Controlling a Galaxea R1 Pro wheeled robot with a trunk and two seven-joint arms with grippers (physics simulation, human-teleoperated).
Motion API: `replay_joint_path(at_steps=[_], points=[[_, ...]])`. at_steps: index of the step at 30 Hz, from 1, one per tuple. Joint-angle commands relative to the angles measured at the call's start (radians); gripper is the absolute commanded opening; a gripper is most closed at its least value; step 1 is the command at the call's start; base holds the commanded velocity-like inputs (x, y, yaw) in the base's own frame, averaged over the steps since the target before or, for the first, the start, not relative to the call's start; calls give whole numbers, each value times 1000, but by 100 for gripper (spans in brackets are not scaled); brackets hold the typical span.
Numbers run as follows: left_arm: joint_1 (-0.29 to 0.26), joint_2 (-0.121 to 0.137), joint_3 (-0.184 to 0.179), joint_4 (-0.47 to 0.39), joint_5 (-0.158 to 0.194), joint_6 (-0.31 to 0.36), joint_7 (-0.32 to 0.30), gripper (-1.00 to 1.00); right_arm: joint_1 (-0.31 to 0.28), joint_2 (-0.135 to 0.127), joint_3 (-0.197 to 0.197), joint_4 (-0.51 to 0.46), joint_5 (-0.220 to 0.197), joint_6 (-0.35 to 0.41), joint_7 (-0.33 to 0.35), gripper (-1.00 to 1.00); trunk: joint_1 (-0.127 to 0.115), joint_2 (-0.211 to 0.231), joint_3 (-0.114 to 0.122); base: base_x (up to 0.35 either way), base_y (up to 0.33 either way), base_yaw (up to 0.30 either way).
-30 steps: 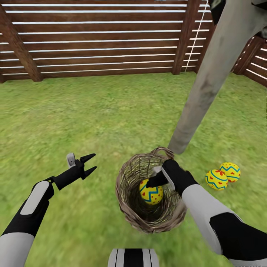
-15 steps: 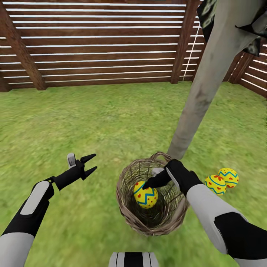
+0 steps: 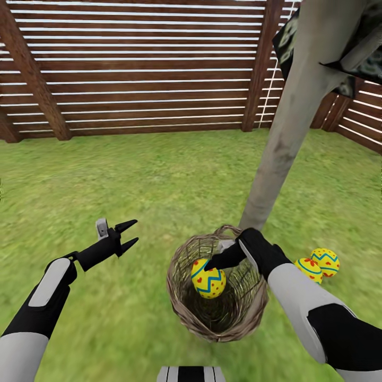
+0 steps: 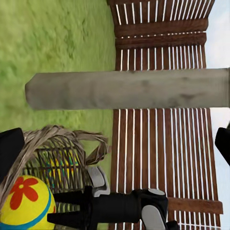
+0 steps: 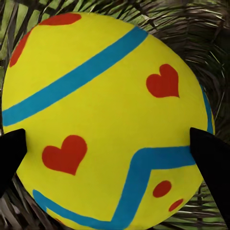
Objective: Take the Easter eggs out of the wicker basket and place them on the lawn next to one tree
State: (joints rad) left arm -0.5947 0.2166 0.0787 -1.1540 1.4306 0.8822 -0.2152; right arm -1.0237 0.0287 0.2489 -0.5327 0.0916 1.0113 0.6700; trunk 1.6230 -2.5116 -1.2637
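The wicker basket [image 3: 179, 300] stands on the lawn [image 3: 159, 180] at the foot of the tree [image 3: 281, 138]. My right gripper [image 3: 210, 268] is shut on one Easter egg [image 3: 208, 278], yellow with a blue zigzag and red hearts, held at about rim height inside the basket. In the right wrist view this egg [image 5: 108, 120] sits between the black fingertips [image 5: 10, 153]. Two more eggs [image 3: 309, 268] [image 3: 326, 261] lie on the grass right of the trunk. My left gripper [image 3: 129, 234] hangs open and empty left of the basket.
A brown slatted fence [image 3: 138, 69] closes the garden behind and to the right. Dark leaf clumps [image 3: 350, 48] hang at the upper right. In the left wrist view, the trunk [image 4: 124, 89], basket [image 4: 62, 153] and held egg [image 4: 24, 203] appear.
The right gripper still holds the egg at about rim height. The head camera has tilted up, so the fence sits lower in the picture. The left arm has not moved.
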Motion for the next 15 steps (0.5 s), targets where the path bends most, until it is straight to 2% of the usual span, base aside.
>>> replay_joint_path(at_steps=[1,10,15], points=[[-1,0,1,0,-5,4,-5,100,0,-1,1,-1,11,1,8,-100,-1,0,3,0,0,0],[-1,-3,0,2,-6,4,-4,100,1,-2,-2,0,16,-2,8,-100,-5,2,38,0,0,0],[-1,-5,0,6,-6,3,-3,100,1,-23,-3,0,13,-5,8,-100,-7,3,63,0,0,0]])
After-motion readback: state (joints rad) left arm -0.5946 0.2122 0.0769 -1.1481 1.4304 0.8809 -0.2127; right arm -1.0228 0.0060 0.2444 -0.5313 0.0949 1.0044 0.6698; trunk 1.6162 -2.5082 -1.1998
